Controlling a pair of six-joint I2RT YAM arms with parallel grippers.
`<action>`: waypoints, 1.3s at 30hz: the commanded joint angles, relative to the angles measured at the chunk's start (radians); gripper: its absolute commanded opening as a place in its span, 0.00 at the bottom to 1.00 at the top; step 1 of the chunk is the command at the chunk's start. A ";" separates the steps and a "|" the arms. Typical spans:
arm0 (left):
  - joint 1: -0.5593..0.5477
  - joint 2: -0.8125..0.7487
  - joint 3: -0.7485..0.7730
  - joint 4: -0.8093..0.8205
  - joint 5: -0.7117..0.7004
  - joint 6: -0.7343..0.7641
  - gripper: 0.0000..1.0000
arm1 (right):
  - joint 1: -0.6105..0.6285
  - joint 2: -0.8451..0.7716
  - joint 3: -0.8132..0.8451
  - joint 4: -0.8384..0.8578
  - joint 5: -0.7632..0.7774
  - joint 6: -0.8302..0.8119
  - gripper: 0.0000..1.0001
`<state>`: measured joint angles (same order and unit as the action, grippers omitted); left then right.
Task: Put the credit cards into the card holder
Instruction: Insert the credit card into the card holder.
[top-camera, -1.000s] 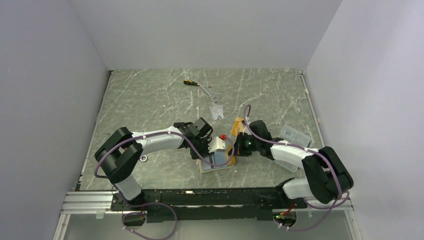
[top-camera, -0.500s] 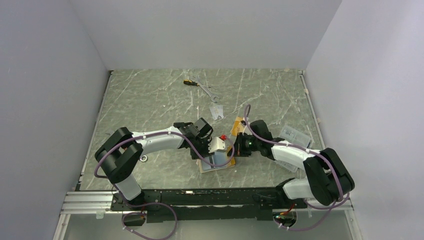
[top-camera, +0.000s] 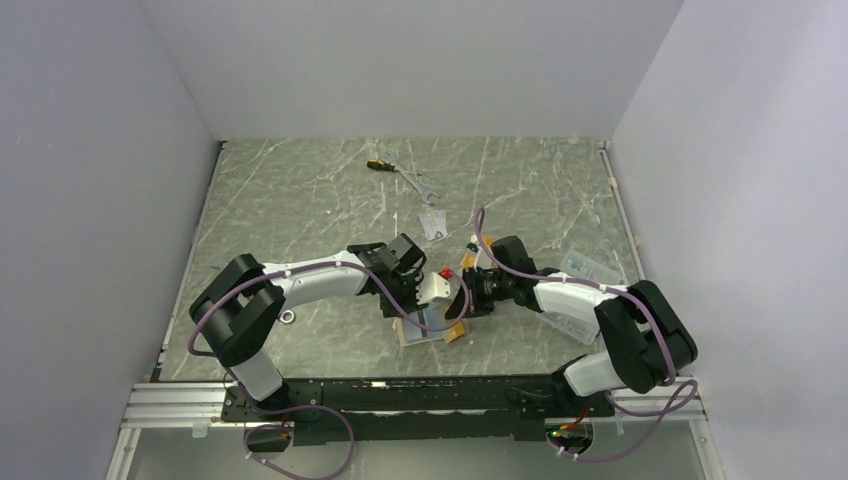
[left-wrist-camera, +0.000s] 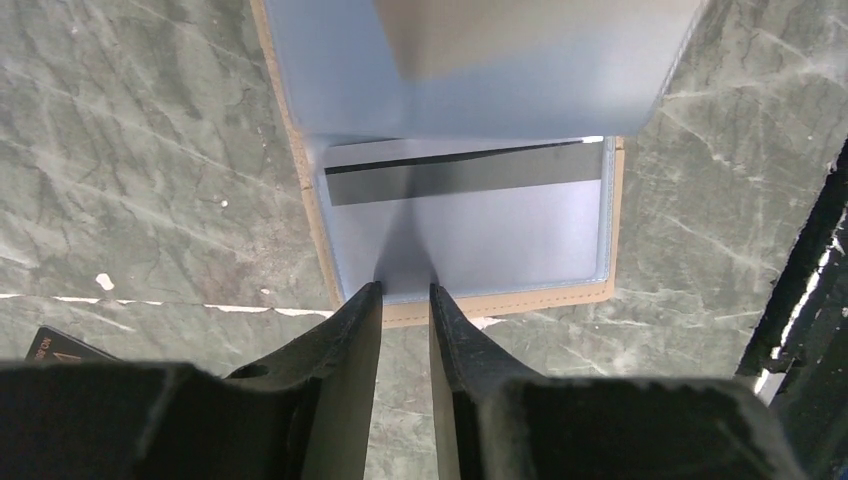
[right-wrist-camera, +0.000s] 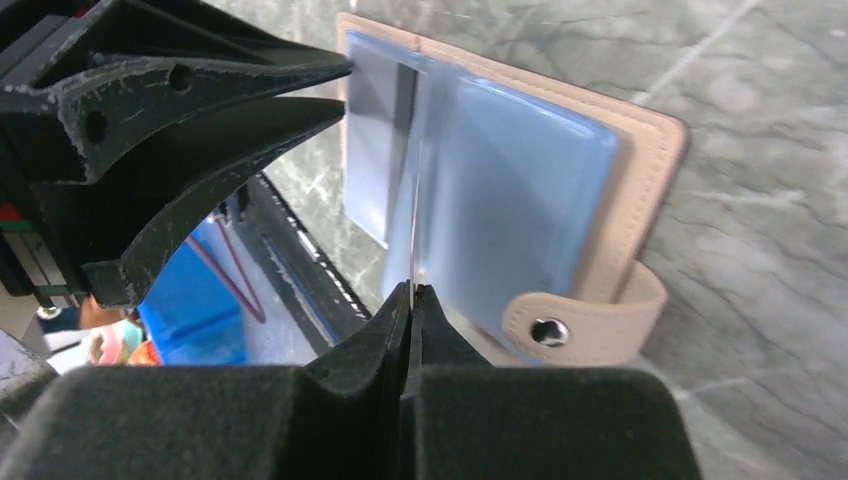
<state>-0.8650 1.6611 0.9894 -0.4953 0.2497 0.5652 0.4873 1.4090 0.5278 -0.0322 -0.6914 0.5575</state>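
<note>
**Status.** The card holder (right-wrist-camera: 640, 190) lies open on the tabletop (left-wrist-camera: 150, 150) between the two hands, with its blue sleeves facing up. One striped card (left-wrist-camera: 470, 225) already sits in a sleeve. The right hand (right-wrist-camera: 410, 290) is clamped on a credit card (right-wrist-camera: 414, 200) that stands edge-on over the sleeves, so its colour cannot be read. The left hand (left-wrist-camera: 403, 290) sits at the sleeve edge with jaws narrowly parted. Whether it pinches the plastic cannot be told.

**Hazards.**
- If the sleeve mouth is not held open, the card edge will likely miss it, then buckle the plastic or skid across.
- Insertion force on an unrestrained holder may slide it.
- The hands work close together, so fingertip collision is possible.
</note>
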 joint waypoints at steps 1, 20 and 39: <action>0.050 -0.036 0.064 -0.058 0.061 0.018 0.30 | 0.021 0.018 0.036 0.142 -0.091 0.052 0.00; 0.129 -0.150 0.025 -0.071 0.169 0.111 0.31 | 0.095 0.194 0.119 0.203 -0.098 0.073 0.00; -0.024 -0.101 -0.061 0.107 0.202 0.099 0.31 | 0.019 0.204 0.059 0.239 -0.107 0.065 0.00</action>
<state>-0.8917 1.5551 0.9604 -0.4660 0.4107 0.6605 0.5072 1.6241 0.6205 0.1478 -0.8139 0.6209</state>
